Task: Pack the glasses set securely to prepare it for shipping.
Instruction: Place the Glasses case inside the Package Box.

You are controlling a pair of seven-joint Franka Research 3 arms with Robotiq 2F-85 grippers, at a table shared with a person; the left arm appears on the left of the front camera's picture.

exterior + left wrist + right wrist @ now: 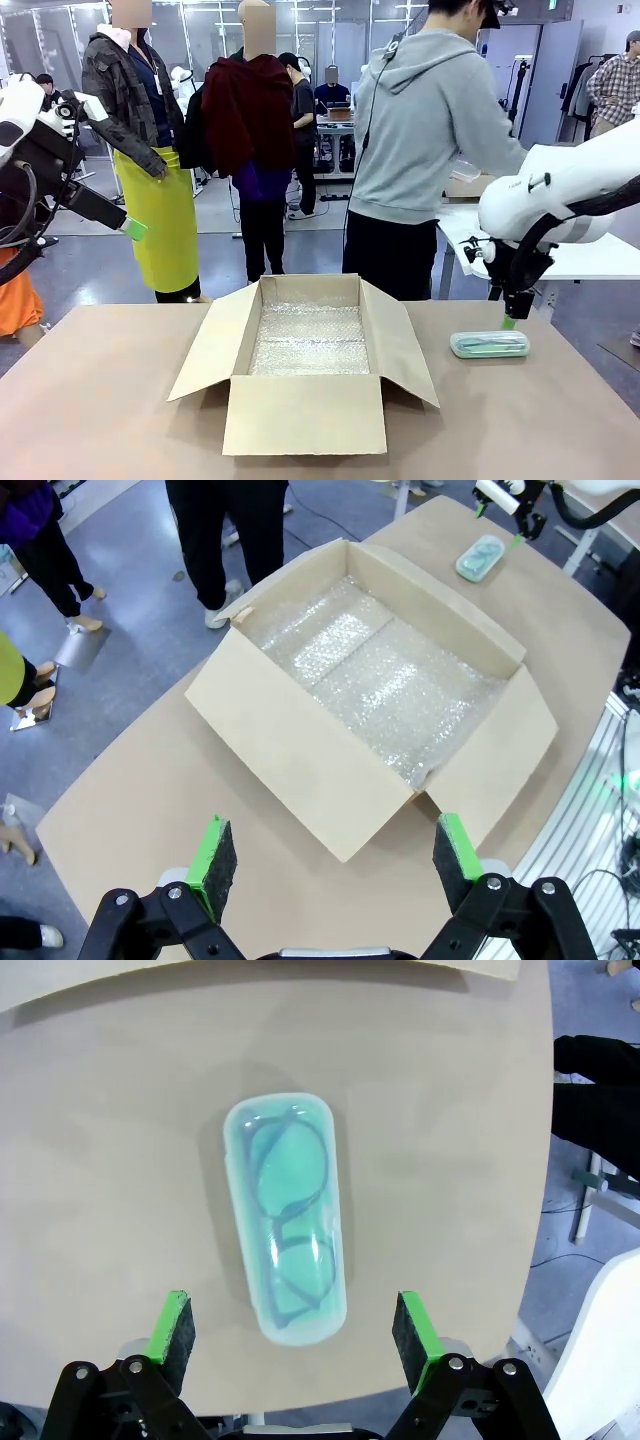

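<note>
One pale mint green glasses case [489,344] of the glasses set lies flat on the table, right of the open box, with dark frames visible inside it [287,1218]. My right gripper [510,318] hangs just above its far side, open. In the right wrist view the right gripper [295,1325] has its green pads spread wider than the case's near end, touching nothing. My left gripper [128,226] is raised high at the far left, open and empty; from there the left gripper [333,852] looks down on the box and the distant case [480,557].
A brown cardboard box [300,415] lined with bubble wrap [385,675] stands mid-table with its flaps folded out. A person in a grey hoodie [430,130] stands beyond the far edge, back turned. The table edge [535,1210] runs close beside the case.
</note>
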